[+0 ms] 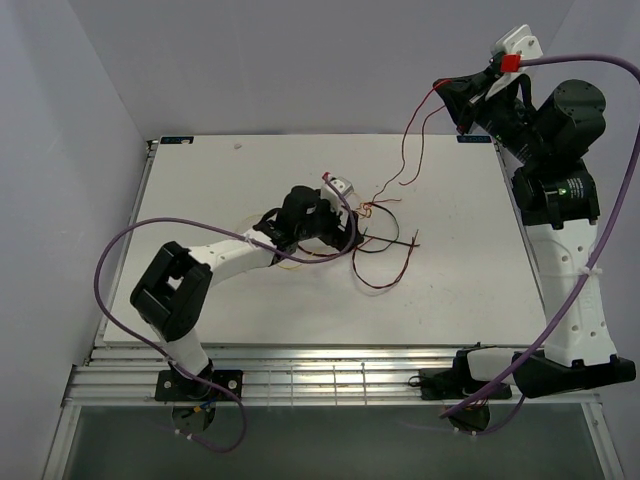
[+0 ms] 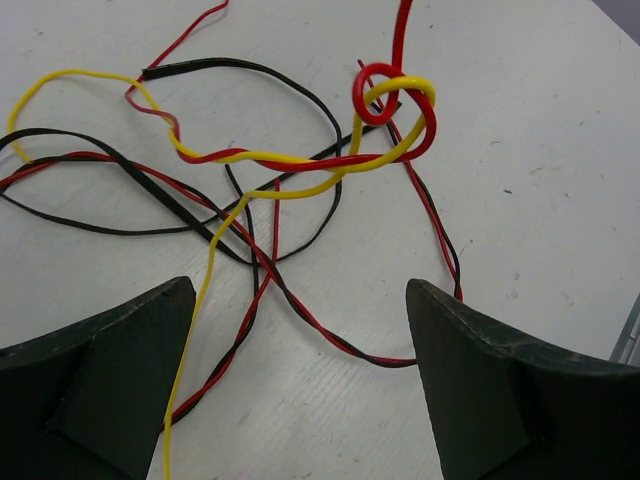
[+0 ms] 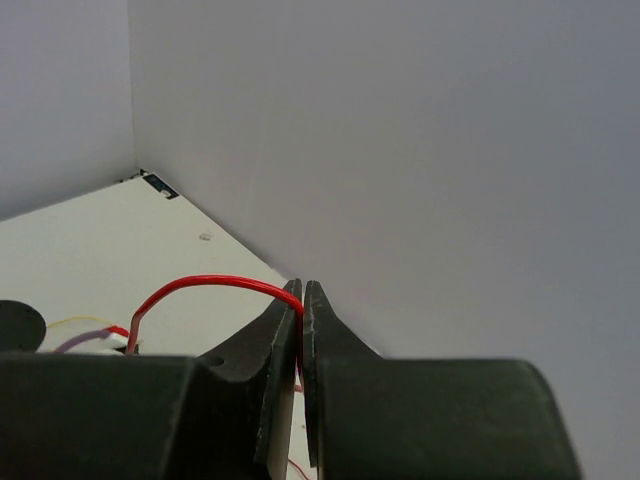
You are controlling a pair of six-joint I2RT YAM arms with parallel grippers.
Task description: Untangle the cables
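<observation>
High by the wall, right tool (image 3: 302, 292) pinches red cable (image 3: 200, 280)

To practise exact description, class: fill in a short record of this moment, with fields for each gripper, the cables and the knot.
right gripper: shut on the red cable, lifted off the table
left gripper: open, low over the cables
cables: red, yellow and black, crossing one another on the table
knot: red and yellow looped together
</observation>
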